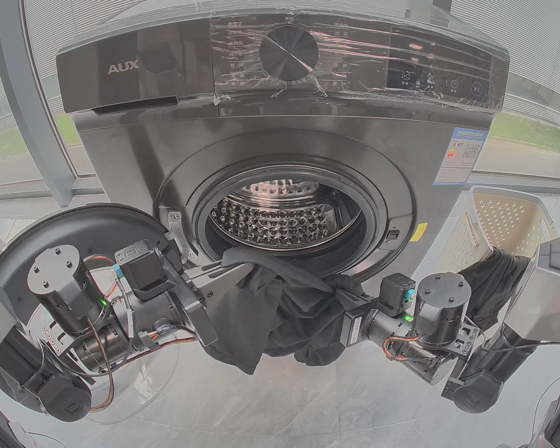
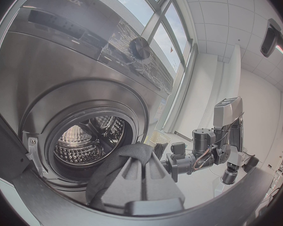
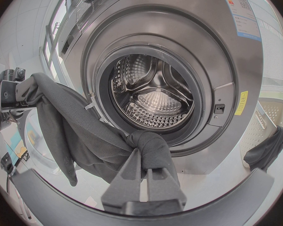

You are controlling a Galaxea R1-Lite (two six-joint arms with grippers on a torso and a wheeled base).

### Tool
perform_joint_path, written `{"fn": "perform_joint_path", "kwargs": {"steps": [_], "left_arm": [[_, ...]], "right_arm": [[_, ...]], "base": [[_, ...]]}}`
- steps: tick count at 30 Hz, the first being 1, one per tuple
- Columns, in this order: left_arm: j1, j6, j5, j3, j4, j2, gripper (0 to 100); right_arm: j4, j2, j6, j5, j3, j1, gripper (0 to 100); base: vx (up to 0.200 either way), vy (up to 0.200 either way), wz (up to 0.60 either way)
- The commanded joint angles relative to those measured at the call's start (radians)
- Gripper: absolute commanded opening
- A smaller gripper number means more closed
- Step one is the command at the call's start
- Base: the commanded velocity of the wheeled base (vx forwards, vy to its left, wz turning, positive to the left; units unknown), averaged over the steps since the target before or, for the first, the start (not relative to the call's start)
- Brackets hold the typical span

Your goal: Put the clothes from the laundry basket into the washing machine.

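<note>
Black garment hangs crumpled, stretched between left fingers and right fingers, both clamped on it.

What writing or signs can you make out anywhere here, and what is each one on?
Brand mark in pale letters on the washing machine's top panel: a brand name, left unquoted.
Blue and white label on the machine's front: print too small to read.
Yellow sticker beside the door opening: too small to read.
Print around the dial and the display icons: blurred under plastic film.
</note>
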State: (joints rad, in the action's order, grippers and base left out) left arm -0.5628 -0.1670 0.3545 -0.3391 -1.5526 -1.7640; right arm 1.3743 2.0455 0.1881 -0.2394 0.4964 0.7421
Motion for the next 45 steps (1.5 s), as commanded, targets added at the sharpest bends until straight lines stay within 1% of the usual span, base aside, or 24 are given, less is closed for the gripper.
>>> {"fn": "perform_joint_path", "kwargs": {"steps": [1, 3, 4, 6, 8, 11, 13, 15, 19, 22, 33, 45], "left_arm": [[-0.006, -0.002, -0.002, -0.012, -0.008, 0.005, 0], [-0.006, -0.003, -0.003, -0.017, -0.008, 0.005, 0], [-0.011, -0.006, -0.005, -0.018, -0.008, 0.005, 0], [-0.014, -0.012, -0.009, -0.021, -0.008, 0.005, 0], [-0.016, -0.019, -0.012, -0.034, -0.008, 0.005, 0], [-0.016, -0.022, -0.012, -0.041, -0.008, 0.005, 0], [-0.016, -0.023, -0.012, -0.043, -0.008, 0.003, 0], [-0.017, -0.023, -0.015, -0.047, -0.006, 0.003, 0], [-0.032, -0.025, -0.048, -0.057, -0.006, -0.005, 0], [-0.037, -0.025, -0.058, -0.060, -0.008, -0.008, 0], [-0.037, -0.025, -0.060, -0.061, -0.006, -0.012, 0], [-0.034, -0.025, -0.061, -0.075, -0.008, -0.011, 0]], "right_arm": [[0.000, 0.010, 0.001, 0.000, -0.001, 0.000, 0], [0.000, 0.010, 0.001, 0.000, -0.004, 0.002, 0], [0.000, 0.012, 0.001, 0.000, -0.007, 0.005, 100], [-0.011, 0.016, 0.001, 0.002, -0.019, 0.006, 100], [-0.012, 0.018, -0.001, 0.005, -0.052, 0.008, 100], [-0.004, 0.027, -0.001, 0.029, -0.090, 0.019, 100], [-0.003, 0.027, -0.001, 0.034, -0.102, 0.033, 100], [-0.007, 0.027, -0.001, 0.034, -0.102, 0.034, 100], [-0.012, 0.036, -0.004, 0.034, -0.102, 0.033, 100], [-0.003, 0.039, -0.004, 0.034, -0.098, 0.034, 100], [0.002, 0.038, -0.006, 0.034, -0.058, 0.033, 100], [0.003, 0.050, -0.007, 0.034, -0.035, 0.037, 100]], "base": [[0.000, 0.000, 0.00], [0.000, 0.000, 0.00], [0.000, 0.000, 0.00], [0.000, 0.000, 0.00], [0.000, 0.000, 0.00], [0.000, 0.000, 0.00], [0.000, 0.000, 0.00], [0.000, 0.000, 0.00], [0.000, 0.000, 0.00], [0.000, 0.000, 0.00], [0.000, 0.000, 0.00], [0.000, 0.000, 0.00]]}}
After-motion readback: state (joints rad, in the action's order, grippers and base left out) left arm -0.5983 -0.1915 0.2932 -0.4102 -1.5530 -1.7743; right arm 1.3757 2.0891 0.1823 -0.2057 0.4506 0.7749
